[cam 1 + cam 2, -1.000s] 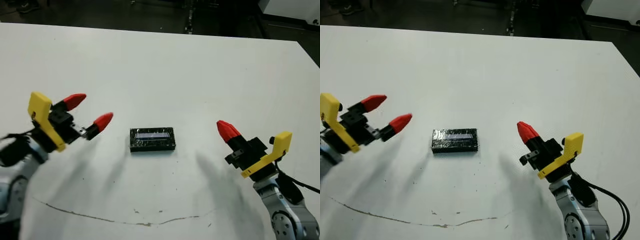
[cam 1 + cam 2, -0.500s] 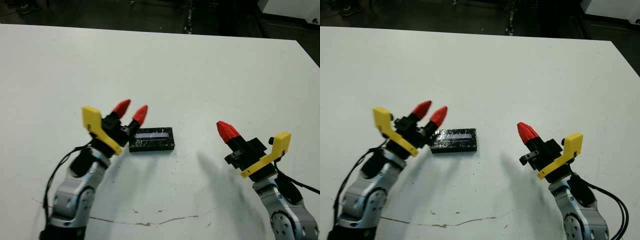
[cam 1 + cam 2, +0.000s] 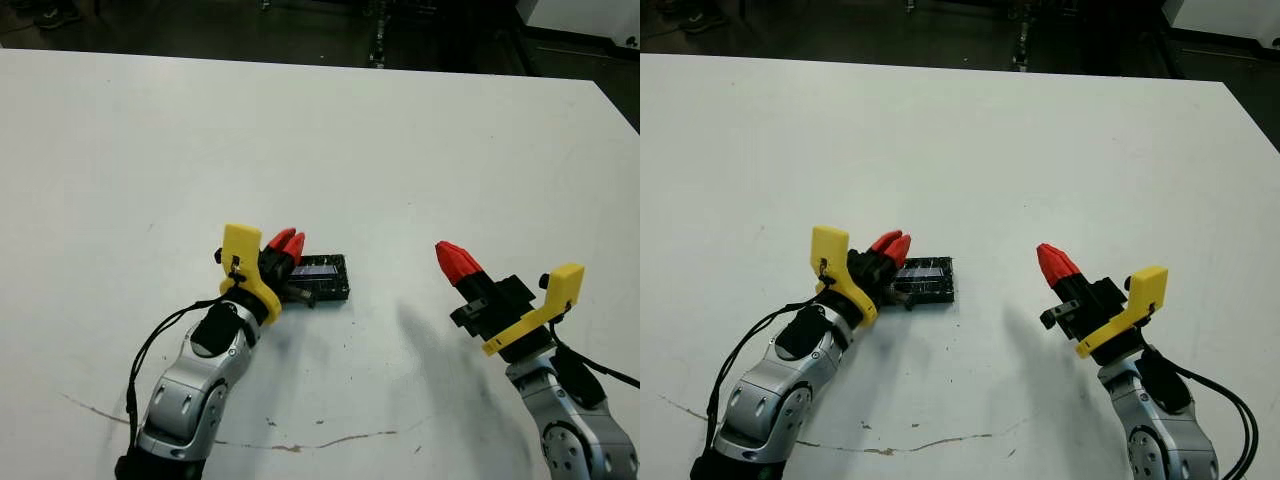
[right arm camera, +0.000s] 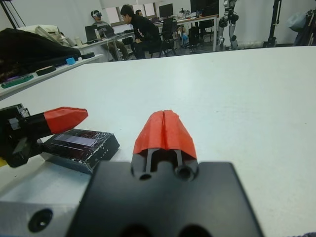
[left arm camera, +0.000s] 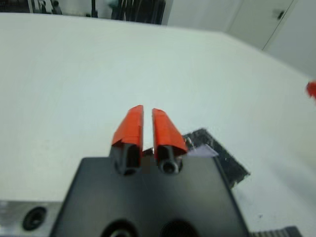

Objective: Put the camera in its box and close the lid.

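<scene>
One closed black box with a crinkly, foil-like surface and a pale bluish patch on its lid (image 3: 326, 277) lies flat near the table's middle. The camera is hidden or out of view; what lies inside the box cannot be seen. My left gripper (image 3: 289, 243) is shut, its red tips side by side over the lid's left end (image 5: 217, 159); I cannot tell whether they touch it. My right gripper (image 3: 455, 262) is shut with nothing in it, and hangs above the table well to the right of the lid (image 4: 81, 145).
A thin dark scuff line (image 3: 250, 440) runs across the white table near its front. The table's far edge (image 3: 320, 62) borders a dark floor. Beyond the table, the right wrist view shows people (image 4: 143, 29) seated at desks.
My left arm has swung in from the left to the lid's left end, and its fingers have closed together. The right arm has stayed where it was.
</scene>
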`<state>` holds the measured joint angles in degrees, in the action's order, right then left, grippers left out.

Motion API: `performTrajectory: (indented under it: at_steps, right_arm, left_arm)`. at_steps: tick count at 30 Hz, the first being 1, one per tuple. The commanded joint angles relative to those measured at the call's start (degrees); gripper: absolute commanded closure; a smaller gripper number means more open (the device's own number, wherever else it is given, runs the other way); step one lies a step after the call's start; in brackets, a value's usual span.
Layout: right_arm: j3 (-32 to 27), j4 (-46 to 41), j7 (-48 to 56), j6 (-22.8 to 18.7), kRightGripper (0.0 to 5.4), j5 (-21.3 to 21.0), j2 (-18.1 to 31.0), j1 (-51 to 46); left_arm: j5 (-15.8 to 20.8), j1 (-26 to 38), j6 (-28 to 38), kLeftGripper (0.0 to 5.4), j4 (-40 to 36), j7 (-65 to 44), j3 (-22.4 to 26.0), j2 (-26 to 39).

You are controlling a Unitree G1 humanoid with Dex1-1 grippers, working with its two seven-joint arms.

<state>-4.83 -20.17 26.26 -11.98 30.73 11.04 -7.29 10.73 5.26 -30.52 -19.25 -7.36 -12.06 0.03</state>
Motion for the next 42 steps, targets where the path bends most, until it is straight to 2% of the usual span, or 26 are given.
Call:
performTrajectory:
  at_steps: [1,6,18,21,24,27,30,33,37,39,42]
  right_arm:
    - [-0.6,-0.61,-0.64,-0.94,5.4,0.34,0.41,-0.09]
    - [-0.54,-0.44,-0.48,-0.55,5.4,0.23,0.32,0.07]
    - [-0.42,-1.15,-1.17,-1.58,5.4,0.24,0.53,-0.01]
    - [-0.35,-1.35,-1.59,-1.42,5.4,-0.07,0.41,-0.16]
    - [-0.43,-1.34,-1.65,-1.13,5.4,-0.14,0.43,-0.24]
    - [-0.52,-1.3,-1.74,-0.94,5.4,-0.25,0.41,-0.28]
    - [-0.61,-1.11,-1.74,-0.58,5.4,-0.17,0.18,-0.18]
    - [-0.8,-1.08,-2.48,-0.29,5.4,-0.21,-0.44,-0.18]
    - [-1.26,-1.43,-4.58,-0.3,5.4,-0.75,-1.08,-0.05]
    - [-1.47,-1.35,-5.72,0.68,5.4,-1.39,-1.8,0.12]
    - [-1.62,-1.85,-8.55,1.92,5.4,-3.51,-3.14,0.27]
  left_arm:
    - [-0.27,0.09,-5.1,5.39,0.63,-0.93,-0.83,1.56]
    - [-0.69,-0.11,-7.56,5.39,1.08,-1.6,-1.77,2.61]
    - [0.34,-0.23,-7.8,5.39,3.01,-2.57,-0.43,2.38]
    - [3.03,-0.65,-6.12,5.39,1.55,-3.8,1.74,1.48]
    - [8.66,-1.45,-5.09,5.39,-1.03,-4.59,5.88,-0.8]
    - [11.51,-2.29,0.36,5.39,-3.03,-6.56,8.99,-0.65]
    - [12.49,-3.14,7.61,5.39,-4.05,-8.62,12.15,0.14]
    - [13.27,-3.82,11.2,5.39,-5.65,-8.82,15.83,1.69]
    - [9.2,-5.39,20.33,5.39,-5.52,-6.93,20.33,3.19]
    - [7.32,-6.18,26.66,5.39,-2.68,-6.82,22.49,3.46]
    - [2.06,-7.02,37.45,5.39,3.2,-4.54,24.26,2.83]
